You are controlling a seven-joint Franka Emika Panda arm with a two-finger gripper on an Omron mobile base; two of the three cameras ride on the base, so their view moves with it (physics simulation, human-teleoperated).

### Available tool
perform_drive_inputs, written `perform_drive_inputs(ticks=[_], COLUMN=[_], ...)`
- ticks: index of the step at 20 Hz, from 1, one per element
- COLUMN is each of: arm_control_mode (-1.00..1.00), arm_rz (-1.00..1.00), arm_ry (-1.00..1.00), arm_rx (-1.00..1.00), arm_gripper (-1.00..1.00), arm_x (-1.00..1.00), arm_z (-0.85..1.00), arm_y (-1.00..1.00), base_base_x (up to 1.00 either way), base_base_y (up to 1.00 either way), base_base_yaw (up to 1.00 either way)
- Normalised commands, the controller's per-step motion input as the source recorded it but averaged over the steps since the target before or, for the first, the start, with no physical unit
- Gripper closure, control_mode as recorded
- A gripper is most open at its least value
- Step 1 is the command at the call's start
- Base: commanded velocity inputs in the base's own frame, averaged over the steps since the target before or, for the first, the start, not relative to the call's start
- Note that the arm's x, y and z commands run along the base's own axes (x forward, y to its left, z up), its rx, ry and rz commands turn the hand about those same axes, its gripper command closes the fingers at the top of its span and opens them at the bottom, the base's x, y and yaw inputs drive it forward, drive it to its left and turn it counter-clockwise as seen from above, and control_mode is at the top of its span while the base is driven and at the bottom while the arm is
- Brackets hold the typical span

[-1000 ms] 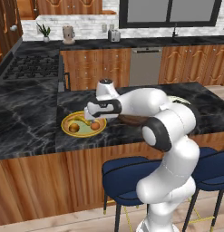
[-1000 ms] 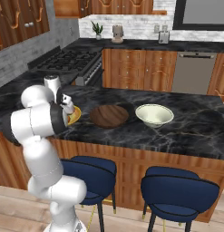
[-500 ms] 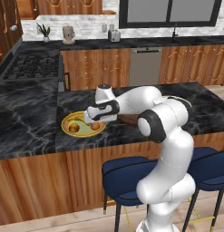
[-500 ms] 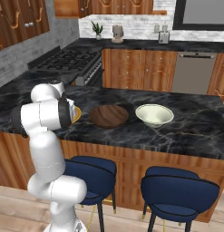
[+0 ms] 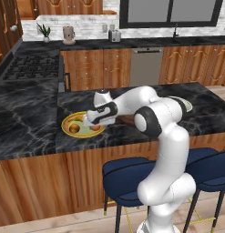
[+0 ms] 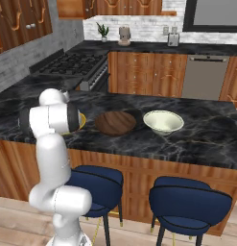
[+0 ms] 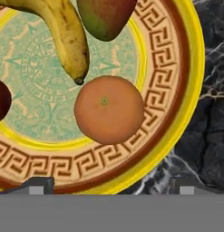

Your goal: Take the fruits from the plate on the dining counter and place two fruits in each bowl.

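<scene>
The yellow-rimmed plate (image 7: 177, 90) lies on the black marble dining counter (image 5: 32, 132) and holds the fruits. In the hand view a yellow banana (image 7: 63, 31) and a reddish-green mango (image 7: 106, 16) lie at the top. An orange round fruit (image 7: 109, 109) sits in the middle, and a dark brownish fruit (image 7: 0, 99) shows at the left edge. My gripper (image 7: 109, 186) is open and hovers close over the orange, its jaws wider than the fruit. From the left base view the gripper (image 5: 93, 120) hangs low over the plate (image 5: 70, 123). The dark wood bowl (image 6: 115, 123) and the cream bowl (image 6: 163, 121) stand to the plate's right.
Two blue stools (image 6: 187, 202) stand under the counter's near edge. A gas hob (image 5: 34, 68) sits at the far left. The wall counter (image 5: 145, 43) with a plant and small appliances runs along the back.
The hand has come down a little closer over the plate and the elbow has swung. The jaws have stayed open and the fruits have not moved.
</scene>
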Motion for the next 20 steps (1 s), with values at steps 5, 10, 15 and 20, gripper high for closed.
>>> perform_drive_inputs(ticks=[5, 10, 15, 20], arm_control_mode=[-1.00, -1.00, -1.00, -1.00], arm_rz=[0.00, 0.00, 0.00, 0.00], arm_ry=[0.00, 0.00, 0.00, 0.00], arm_rx=[0.00, 0.00, 0.00, 0.00], arm_gripper=[-1.00, -1.00, -1.00, 1.00], arm_x=[0.27, 0.33, 0.23, 0.00], arm_z=[-0.15, -0.05, -0.12, -0.26], arm_y=[0.04, 0.00, 0.00, 0.02], base_base_x=[0.00, 0.00, 0.00, 0.00], base_base_y=[0.00, 0.00, 0.00, 0.00], base_base_yaw=[0.00, 0.00, 0.00, 0.00])
